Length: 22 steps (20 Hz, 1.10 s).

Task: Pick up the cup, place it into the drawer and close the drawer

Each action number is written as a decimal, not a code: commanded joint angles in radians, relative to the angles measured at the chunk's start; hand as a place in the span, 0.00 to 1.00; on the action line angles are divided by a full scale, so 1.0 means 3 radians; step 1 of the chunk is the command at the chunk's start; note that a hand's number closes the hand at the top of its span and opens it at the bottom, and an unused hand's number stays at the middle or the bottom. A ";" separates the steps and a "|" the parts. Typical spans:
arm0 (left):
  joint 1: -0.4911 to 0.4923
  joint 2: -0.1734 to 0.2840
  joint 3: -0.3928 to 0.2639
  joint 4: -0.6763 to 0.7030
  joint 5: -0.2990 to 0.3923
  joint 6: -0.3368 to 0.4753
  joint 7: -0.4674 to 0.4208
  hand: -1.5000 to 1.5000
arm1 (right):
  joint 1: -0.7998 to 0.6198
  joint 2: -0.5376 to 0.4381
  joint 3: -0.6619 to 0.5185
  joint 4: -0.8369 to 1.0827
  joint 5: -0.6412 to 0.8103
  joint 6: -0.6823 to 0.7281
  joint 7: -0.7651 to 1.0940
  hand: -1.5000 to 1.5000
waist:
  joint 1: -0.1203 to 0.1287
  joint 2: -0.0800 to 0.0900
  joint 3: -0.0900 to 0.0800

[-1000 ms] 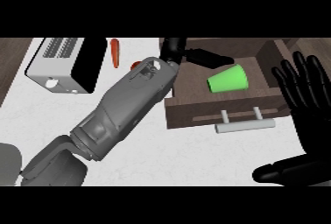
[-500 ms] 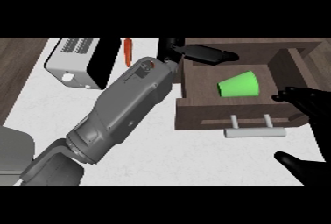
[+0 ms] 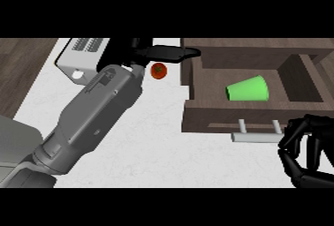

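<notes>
Cup [image 3: 248, 88], bright green, lies on its side inside the open drawer [image 3: 195, 117], roughly at the middle of the compartment, its wider mouth turned toward the drawer's right wall. No hand touches it. The drawer is dark brown wood and stands pulled out over the white counter [image 3: 157, 145]; a pale bar handle [image 3: 256, 137] is fixed to its front panel.

Right hand [image 3: 308, 150] shows at the lower right, just beside the right end of the handle, its black fingers curled inward; whether they actually touch the handle cannot be told, and nothing is seen held within them.

Left hand [image 3: 160, 52] sits near the counter's far edge, at the drawer's far left corner, at the end of the grey forearm [image 3: 91, 119] that crosses the counter diagonally. Its thumb extends straight toward the drawer wall, and nothing is seen held.

A small red, tomato-like item [image 3: 158, 70] lies just beside the left hand. A white toaster [image 3: 78, 55] stands at the far left of the counter.
</notes>
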 commanded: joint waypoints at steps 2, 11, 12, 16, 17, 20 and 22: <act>0.0615 0.0332 0.0032 -0.0772 0.0057 0.0043 0.0226 0.00 | 0.0063 -0.0138 0.0109 -0.0080 0.0309 0.0090 0.0098 1.00 | 0.0044 -0.0010 -0.0001; 0.1799 0.1079 0.0295 -0.1817 0.0152 -0.0389 0.0322 0.00 | -0.0069 -0.0071 0.0350 0.0406 0.1048 0.0008 -0.0156 1.00 | 0.0003 0.0024 0.0001; 0.1853 0.0918 0.0192 -0.1898 0.0084 -0.0168 0.0277 0.00 | -0.0065 -0.0162 0.0386 0.0616 0.1323 0.0060 -0.0519 1.00 | 0.0025 0.0025 0.0003; 0.2135 0.1020 0.0222 -0.1966 0.0100 -0.0407 0.0158 0.00 | -0.0161 -0.0425 0.0637 0.0783 0.2016 0.0015 -0.0801 1.00 | 0.0059 0.0035 0.0002; 0.2169 0.1162 0.0353 -0.2028 0.0191 -0.0529 0.0216 0.00 | -0.0212 -0.0427 0.0716 0.0727 0.2181 -0.0068 -0.0788 1.00 | 0.0052 0.0029 0.0001; 0.2514 0.1268 0.0434 -0.2112 0.0188 -0.0699 0.0137 0.00 | -0.0116 -0.0423 0.0863 0.1052 0.2550 -0.0271 -0.1017 1.00 | 0.0014 0.0032 0.0002; 0.2514 0.1238 0.0502 -0.2141 0.0185 -0.0708 0.0145 0.00 | -0.0446 -0.0253 0.1003 0.1555 0.2814 -0.0486 -0.1061 1.00 | 0.0016 0.0041 0.0003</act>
